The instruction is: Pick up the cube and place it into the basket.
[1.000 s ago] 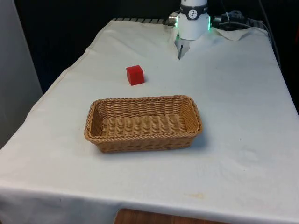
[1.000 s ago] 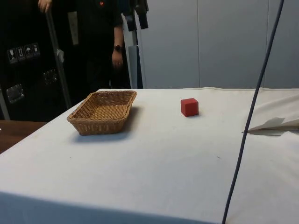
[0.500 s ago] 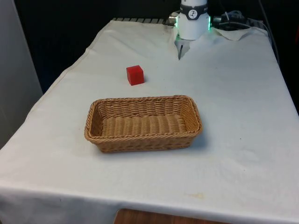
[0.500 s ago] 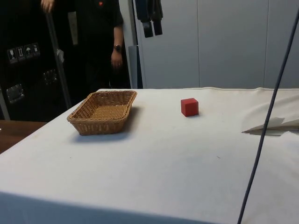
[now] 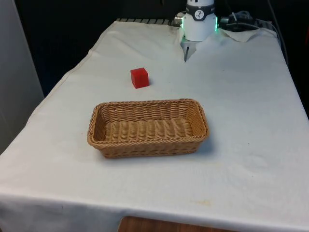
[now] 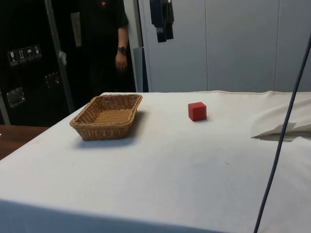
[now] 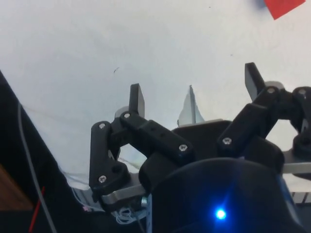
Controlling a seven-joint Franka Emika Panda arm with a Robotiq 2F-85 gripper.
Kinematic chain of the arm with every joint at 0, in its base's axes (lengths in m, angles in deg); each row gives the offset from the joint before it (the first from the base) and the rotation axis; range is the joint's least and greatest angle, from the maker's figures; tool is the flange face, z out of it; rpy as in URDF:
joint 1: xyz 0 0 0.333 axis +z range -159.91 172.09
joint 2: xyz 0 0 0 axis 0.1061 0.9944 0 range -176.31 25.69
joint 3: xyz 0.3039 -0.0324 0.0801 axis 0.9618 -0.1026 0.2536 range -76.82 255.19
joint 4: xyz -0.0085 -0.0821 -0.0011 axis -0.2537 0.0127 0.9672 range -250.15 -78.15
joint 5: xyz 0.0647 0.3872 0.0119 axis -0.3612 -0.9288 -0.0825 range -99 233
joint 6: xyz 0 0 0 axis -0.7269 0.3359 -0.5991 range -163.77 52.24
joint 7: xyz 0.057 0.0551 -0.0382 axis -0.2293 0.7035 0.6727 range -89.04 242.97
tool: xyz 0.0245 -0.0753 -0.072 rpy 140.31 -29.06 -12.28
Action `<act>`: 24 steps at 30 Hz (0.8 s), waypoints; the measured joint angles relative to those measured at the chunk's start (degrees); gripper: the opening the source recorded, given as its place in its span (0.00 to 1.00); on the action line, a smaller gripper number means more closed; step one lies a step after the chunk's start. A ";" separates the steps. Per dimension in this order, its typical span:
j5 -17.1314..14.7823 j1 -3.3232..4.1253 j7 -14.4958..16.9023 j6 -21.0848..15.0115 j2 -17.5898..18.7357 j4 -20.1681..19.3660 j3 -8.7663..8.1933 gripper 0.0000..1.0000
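Note:
A red cube (image 5: 139, 78) rests on the white cloth, behind the wicker basket (image 5: 147, 127) and toward the front view's left. From the side, the cube (image 6: 197, 111) lies to the right of the basket (image 6: 108, 116), with bare cloth between them. My gripper (image 6: 162, 31) hangs high above the table, well apart from both. In the wrist view my gripper (image 7: 194, 86) is open with nothing between its fingers, and a corner of the cube (image 7: 283, 7) lies far below on the cloth.
A person in dark clothes (image 6: 104, 43) stands behind the table's far side, beside a grey upright post (image 6: 58, 53). A cable (image 6: 284, 121) crosses the side view at the right. A fold of cloth (image 6: 284, 128) lies near the robot's base (image 5: 199, 21).
In the side view my gripper has moved to the right above the table. The cable has swung right. The person's raised hand has left the picture. Cube and basket have not moved.

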 measured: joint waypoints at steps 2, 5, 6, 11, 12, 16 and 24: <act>0.34 -0.17 1.09 -0.63 0.00 -0.40 -0.46 1.00; 0.63 -0.29 1.83 -0.92 0.00 -0.57 -0.74 1.00; 0.69 -0.29 2.18 -1.09 0.00 -0.69 -0.92 1.00; 1.09 -0.52 4.30 -1.78 -0.06 -1.89 -1.89 1.00; 1.15 -0.52 4.58 -1.89 -0.17 -2.23 -2.01 1.00; 1.55 -0.57 5.44 -2.64 -0.63 -3.55 -2.58 1.00; 2.18 -0.69 8.59 -4.76 -1.09 -5.67 -4.53 1.00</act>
